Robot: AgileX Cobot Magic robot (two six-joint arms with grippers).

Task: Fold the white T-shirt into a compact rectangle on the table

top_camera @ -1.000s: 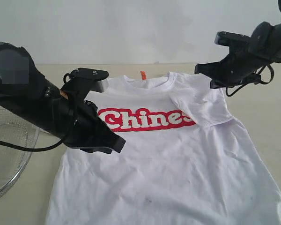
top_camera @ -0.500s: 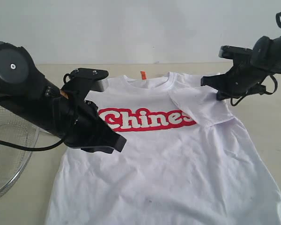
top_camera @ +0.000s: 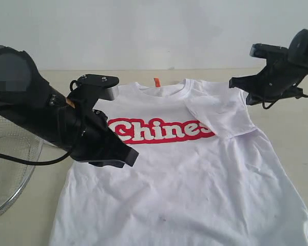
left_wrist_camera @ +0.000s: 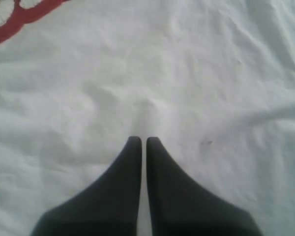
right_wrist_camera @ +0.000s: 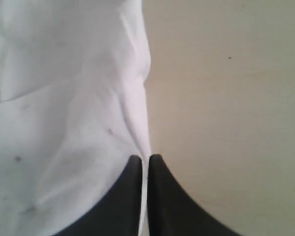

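Note:
The white T-shirt [top_camera: 185, 174] lies face up on the table [top_camera: 292, 118], with its red "Chines" lettering [top_camera: 161, 129] and orange neck tag [top_camera: 156, 81] showing. One sleeve [top_camera: 220, 115] is folded inward over the chest. My left gripper [top_camera: 129, 156] hovers low over the shirt's left side; its jaws [left_wrist_camera: 143, 140] are shut, with plain wrinkled cloth [left_wrist_camera: 187, 73] beneath. My right gripper [top_camera: 235, 82] hangs in the air beyond the shirt's right shoulder. It is shut [right_wrist_camera: 145, 158] and empty, above the line where the shirt's edge [right_wrist_camera: 64, 98] meets the tabletop [right_wrist_camera: 226, 98].
A round wire-mesh basket [top_camera: 10, 174] stands at the left edge, under the left arm. A pale wall runs behind the table. Bare beige tabletop shows to the right of the shirt and along its far side.
The right gripper has drawn off to the right, away from the folded sleeve. The left arm and the shirt have stayed as they were.

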